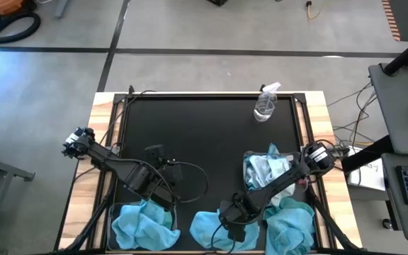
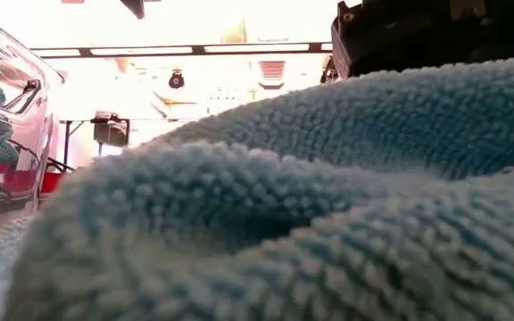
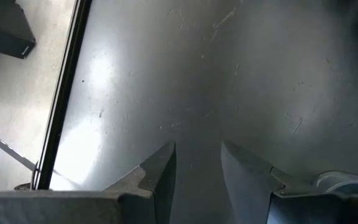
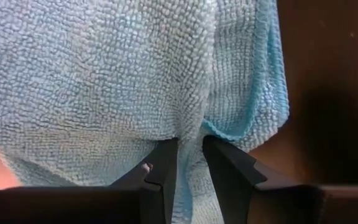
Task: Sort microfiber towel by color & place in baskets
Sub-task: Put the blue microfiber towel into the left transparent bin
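Observation:
A turquoise microfiber towel (image 1: 210, 228) lies bunched on the black mat at the near edge, filling the low view (image 2: 310, 196). My right gripper (image 1: 232, 218) stands over it, part open around a fold (image 4: 190, 149). A clear basket (image 1: 114, 211) at the near left holds turquoise towels (image 1: 144, 223); its wall shows in the low view (image 2: 20, 98). Paler towels (image 1: 264, 168) lie heaped by the right arm, and another turquoise heap (image 1: 289, 223) sits at the near right. My left gripper (image 3: 197, 165) hangs open above bare mat, beyond the left basket. My right gripper has a raised fold of the turquoise towel (image 4: 191, 134) between its two part-open fingers (image 4: 163, 162), coming steeply from above. The cloth gathers in toward the narrow gap. The rest of the towel spreads out below the fingers on the mat, slack.
A small clear spray bottle (image 1: 265, 105) stands at the far right of the mat. Bare black mat (image 1: 204, 134) fills the middle and far part of the table. Cables (image 1: 186, 180) loop off the left arm. Wooden table edges frame the mat.

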{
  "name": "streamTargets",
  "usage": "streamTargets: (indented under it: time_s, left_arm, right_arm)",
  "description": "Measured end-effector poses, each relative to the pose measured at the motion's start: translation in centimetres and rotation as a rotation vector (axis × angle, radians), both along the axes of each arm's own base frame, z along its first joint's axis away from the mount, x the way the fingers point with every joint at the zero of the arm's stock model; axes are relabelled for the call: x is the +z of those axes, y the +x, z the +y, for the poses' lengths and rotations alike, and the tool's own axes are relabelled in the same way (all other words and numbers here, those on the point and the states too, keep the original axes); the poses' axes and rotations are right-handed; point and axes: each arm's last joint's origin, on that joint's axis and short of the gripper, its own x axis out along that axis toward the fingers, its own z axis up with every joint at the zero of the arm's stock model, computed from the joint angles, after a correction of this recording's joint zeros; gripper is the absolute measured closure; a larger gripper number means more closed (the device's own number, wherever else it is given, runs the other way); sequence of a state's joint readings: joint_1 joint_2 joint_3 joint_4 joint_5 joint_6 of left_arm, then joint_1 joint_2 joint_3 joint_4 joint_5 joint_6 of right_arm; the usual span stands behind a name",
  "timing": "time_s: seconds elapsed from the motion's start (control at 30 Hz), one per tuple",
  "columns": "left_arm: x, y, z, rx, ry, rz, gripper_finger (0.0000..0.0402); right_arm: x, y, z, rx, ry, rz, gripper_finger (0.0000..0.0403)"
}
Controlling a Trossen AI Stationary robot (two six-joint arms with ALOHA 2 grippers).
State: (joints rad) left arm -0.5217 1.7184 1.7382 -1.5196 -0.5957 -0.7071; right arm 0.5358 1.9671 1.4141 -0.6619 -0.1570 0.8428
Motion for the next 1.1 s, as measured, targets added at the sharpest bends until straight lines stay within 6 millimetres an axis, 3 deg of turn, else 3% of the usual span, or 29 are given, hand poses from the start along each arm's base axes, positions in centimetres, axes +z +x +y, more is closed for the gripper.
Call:
streamTargets:
  time_s: [0.47,0.6,0.83,1.0,1.1]
  left_arm:
    - [0.0,0.0,0.1,-0.004,0.024,-0.004,0.0288]
    - [0.0,0.0,0.1,-0.006,0.025,-0.003,0.0288]
    - [0.0,0.0,0.1,-0.007,0.025,-0.003,0.0288]
    - [0.0,0.0,0.1,-0.007,0.027,0.001,0.0288]
    - [0.0,0.0,0.1,-0.002,0.025,-0.002,0.0288]
  right_arm:
    - [-0.4,0.5,-0.8,0.006,0.012,-0.04,0.0266]
    - [-0.4,0.7,-1.0,-0.001,0.012,-0.04,0.0291]
    - [-0.4,0.7,-1.1,-0.001,0.015,-0.042,0.0385]
    - [0.8,1.3,-0.7,0.018,0.059,-0.055,0.0393]
    - [3.0,1.8,-0.3,0.051,0.09,-0.124,0.0394]
